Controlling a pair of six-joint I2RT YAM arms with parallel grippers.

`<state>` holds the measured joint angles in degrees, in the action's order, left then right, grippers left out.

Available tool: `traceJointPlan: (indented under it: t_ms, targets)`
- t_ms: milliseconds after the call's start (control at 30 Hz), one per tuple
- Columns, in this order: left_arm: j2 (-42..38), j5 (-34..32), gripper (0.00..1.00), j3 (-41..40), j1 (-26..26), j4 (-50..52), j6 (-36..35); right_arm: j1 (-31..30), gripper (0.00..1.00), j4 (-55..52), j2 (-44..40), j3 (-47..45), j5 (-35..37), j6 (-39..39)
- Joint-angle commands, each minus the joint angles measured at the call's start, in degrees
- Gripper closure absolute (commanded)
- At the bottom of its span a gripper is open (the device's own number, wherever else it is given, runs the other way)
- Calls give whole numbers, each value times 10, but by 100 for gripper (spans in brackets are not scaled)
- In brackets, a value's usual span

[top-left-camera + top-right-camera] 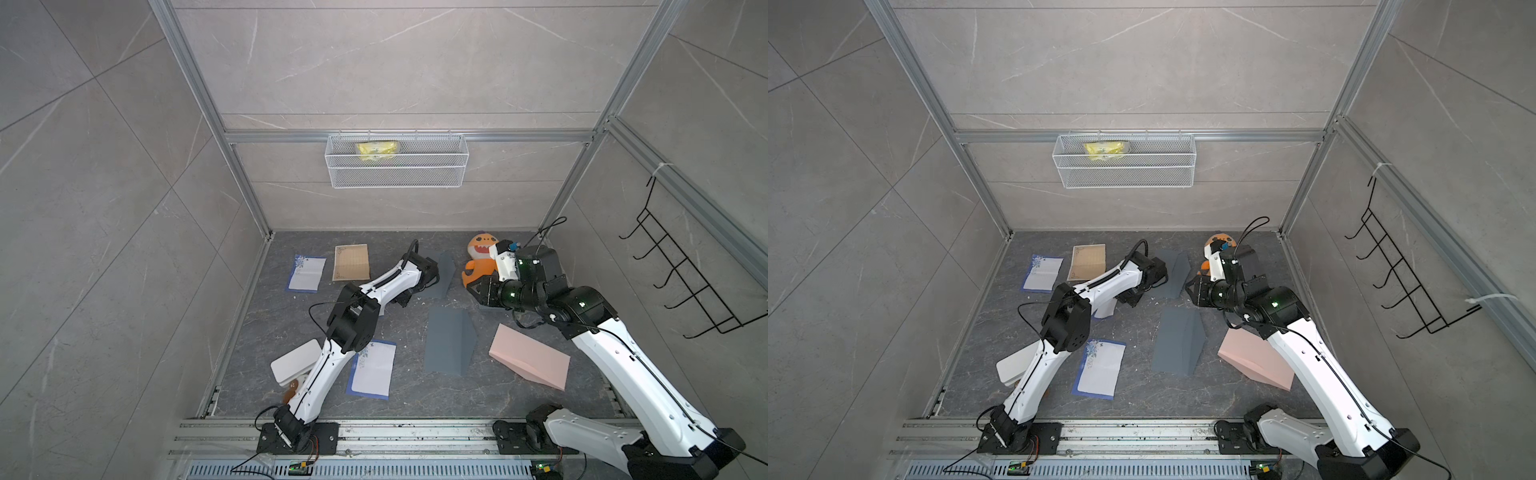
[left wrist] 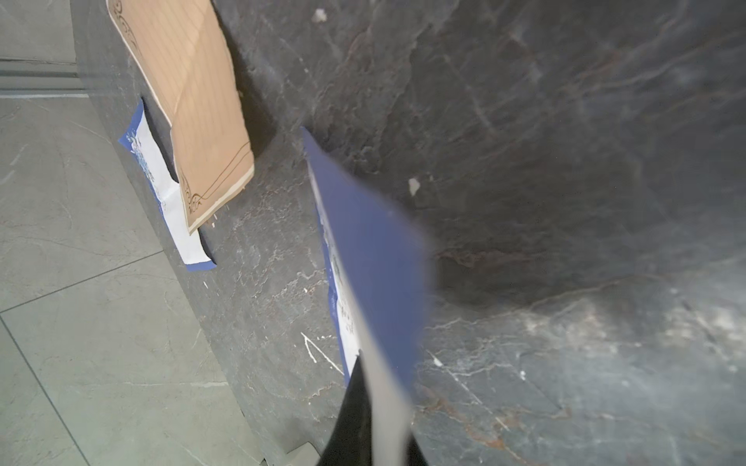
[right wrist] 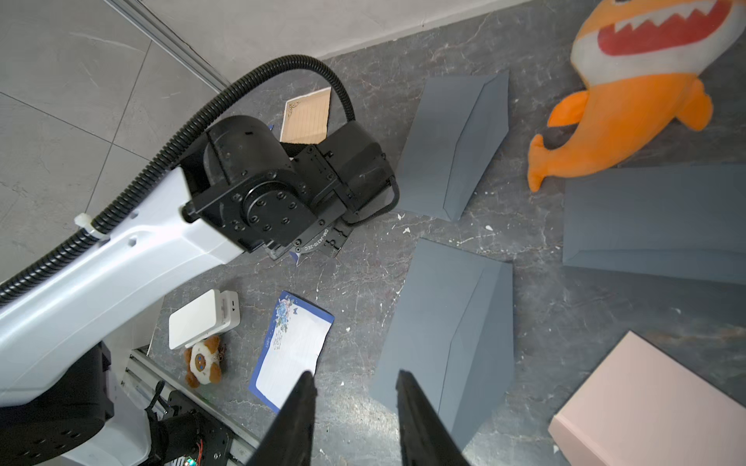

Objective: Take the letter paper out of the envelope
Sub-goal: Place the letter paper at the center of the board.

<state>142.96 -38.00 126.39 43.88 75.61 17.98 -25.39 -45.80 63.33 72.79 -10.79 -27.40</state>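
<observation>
Your left hand point(image 2: 373, 419) is clamped on a blue-bordered letter paper point(image 2: 375, 250). It pinches one edge, so the sheet sticks out free over the dark surface point(image 2: 565, 161) with no envelope around it. That puts the paper under the left wrist, a little toward 11 o'clock from the middle of the surface. Your right hand point(image 3: 355, 375) has its fingers apart with nothing between them, and it hovers at about 2 o'clock. Four envelopes lie around. One grey envelope point(image 1: 441, 277) is at 12 o'clock, just beside the left wrist. A second grey envelope point(image 1: 451, 348) lies near the middle, its flap raised in a ridge. A third grey envelope point(image 3: 654, 226) lies below the right wrist, next to the orange shark plush point(image 1: 480, 255). A pink envelope point(image 1: 530, 358) is at 4 o'clock. You cannot tell from these views whether any of the four holds anything. On the back wall, beyond 12 o'clock, the white wire basket point(image 1: 399, 176) holds a yellow packet point(image 1: 377, 150) toward its 9 o'clock end. Three loose sheets lie flat on the surface. A blue-bordered sheet point(image 1: 306, 274) and a tan lined sheet point(image 1: 351, 262) are side by side at 10 to 11 o'clock. Another blue-bordered sheet point(image 1: 372, 370) is at 7 o'clock, near a white box point(image 1: 296, 360) and a small bear toy point(image 3: 203, 361).
</observation>
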Motion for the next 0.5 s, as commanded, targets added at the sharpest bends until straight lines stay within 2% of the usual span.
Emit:
traceJointPlan:
  t_ms: [0, 133, 267, 467]
  targets:
    - [21, -17, 100, 30, 7, 9, 17, -3, 60, -6, -12, -18, -11, -34]
    - [41, -3, 100, 43, 7, -1, 20, -3, 48, 15, -26, -59, -20, -78]
    - [57, 12, 100, 49, 7, -10, 22, -3, 42, 40, -40, -93, -29, -120]
    - [72, 42, 100, 48, 7, -20, 37, -3, 25, 34, -39, -103, -36, -138]
